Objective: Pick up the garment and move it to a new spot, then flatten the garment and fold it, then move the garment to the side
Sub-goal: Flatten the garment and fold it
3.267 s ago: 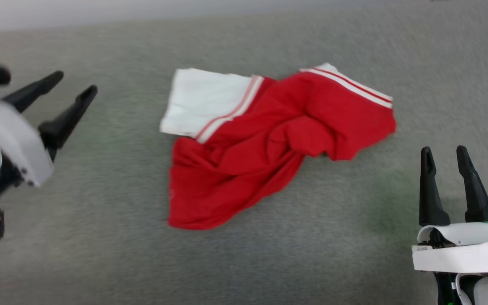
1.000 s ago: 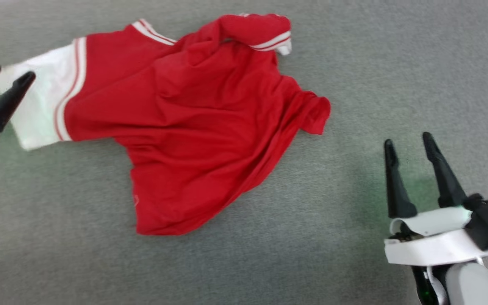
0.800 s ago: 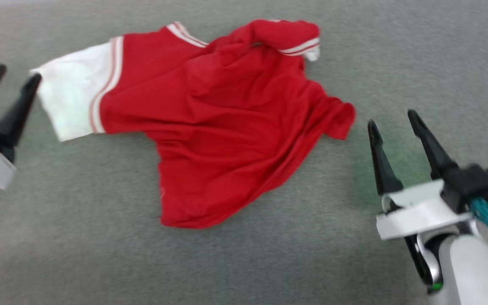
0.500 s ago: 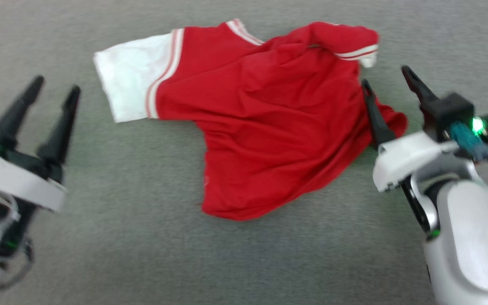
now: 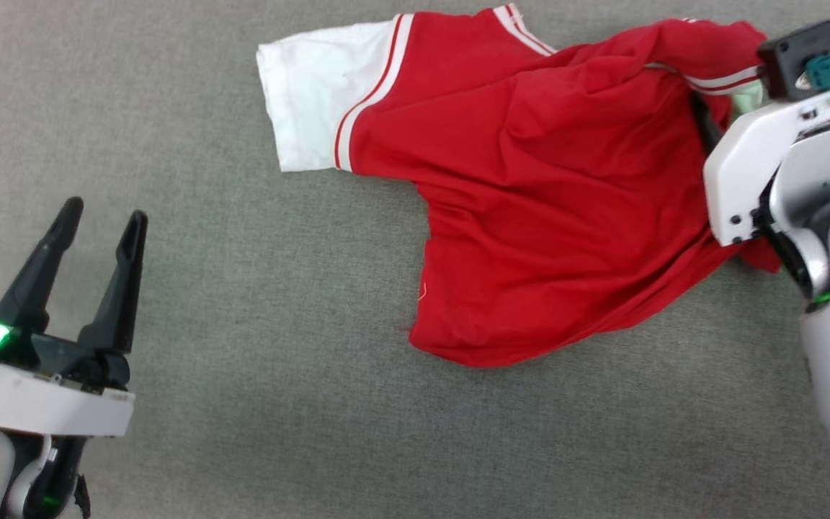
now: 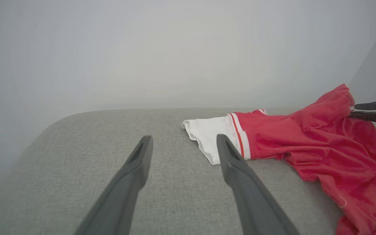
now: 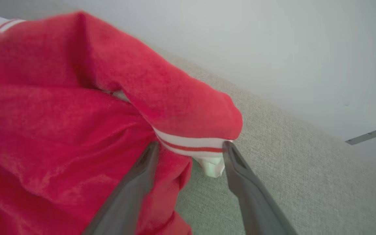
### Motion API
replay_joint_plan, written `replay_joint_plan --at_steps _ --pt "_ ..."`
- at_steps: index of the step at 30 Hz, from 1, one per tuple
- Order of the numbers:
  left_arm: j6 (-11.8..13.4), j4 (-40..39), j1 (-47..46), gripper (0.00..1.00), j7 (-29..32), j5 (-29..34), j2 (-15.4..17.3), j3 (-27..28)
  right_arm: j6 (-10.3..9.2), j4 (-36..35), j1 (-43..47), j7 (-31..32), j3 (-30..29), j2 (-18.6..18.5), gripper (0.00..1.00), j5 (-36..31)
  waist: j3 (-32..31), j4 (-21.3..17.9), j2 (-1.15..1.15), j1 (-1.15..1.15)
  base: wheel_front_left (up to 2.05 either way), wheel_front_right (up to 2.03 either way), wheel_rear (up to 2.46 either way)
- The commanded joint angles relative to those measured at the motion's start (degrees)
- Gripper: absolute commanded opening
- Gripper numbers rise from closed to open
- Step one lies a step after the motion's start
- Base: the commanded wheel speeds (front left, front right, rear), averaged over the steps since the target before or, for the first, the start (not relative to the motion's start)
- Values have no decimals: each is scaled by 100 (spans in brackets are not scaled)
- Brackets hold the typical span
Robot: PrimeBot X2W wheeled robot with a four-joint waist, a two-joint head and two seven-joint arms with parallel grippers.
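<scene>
Red jersey-style garment with white sleeves, rumpled toward far edge of grey fabric surface. Right dark two-fingered gripper spread astride tucked striped sleeve, probably to tug it flat. Left gripper spread, empty, well apart near left edge.

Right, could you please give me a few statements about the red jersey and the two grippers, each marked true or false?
1. The left gripper is open above the bare grey surface, apart from the garment. True.
2. The right gripper is shut on the white sleeve. False: its jaws stand open on either side of the striped cuff at the garment's bunched far end.
3. The garment lies neatly folded. False: it is spread out, unfolded and wrinkled.
4. The white sleeve lies flat on the side towards the left gripper. True.
</scene>
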Motion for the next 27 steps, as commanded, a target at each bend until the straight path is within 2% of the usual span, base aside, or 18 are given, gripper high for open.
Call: replay_joint_plan --at_steps 1,8,9,10,15,20,23,27 --pt "11 -63 89 100 0 3 -21 37 -8 -103 -93 276 6 -76 100 90 107 58 0 0 0 0 0" --pt "11 -217 51 100 -1 -178 -22 -8 -8 -375 -313 846 -15 -79 100 94 338 85 0 0 0 0 0" --pt "11 -220 46 100 -1 -200 -21 -26 -8 -368 -353 886 3 -44 44 99 375 87 0 0 0 0 0" --pt "11 -228 37 100 -1 -227 -21 -35 -8 -366 -409 881 -14 -15 0 78 410 87 0 0 0 0 0" --pt "12 -237 80 100 -1 -309 9 -42 -8 -327 -568 945 -161 102 0 -106 511 31 0 0 0 0 0" --pt "11 -257 158 100 -1 -351 13 29 -8 -537 -541 1031 -242 42 0 -318 505 -82 0 0 0 0 0" --pt "11 -282 219 100 -1 -369 16 67 -8 -982 -334 1266 -240 -21 0 -241 466 -185 0 0 0 0 0" --pt "11 -322 321 100 -1 -372 37 146 -8 -2152 46 2004 -246 -270 0 -60 408 -339 0 0 0 0 0"
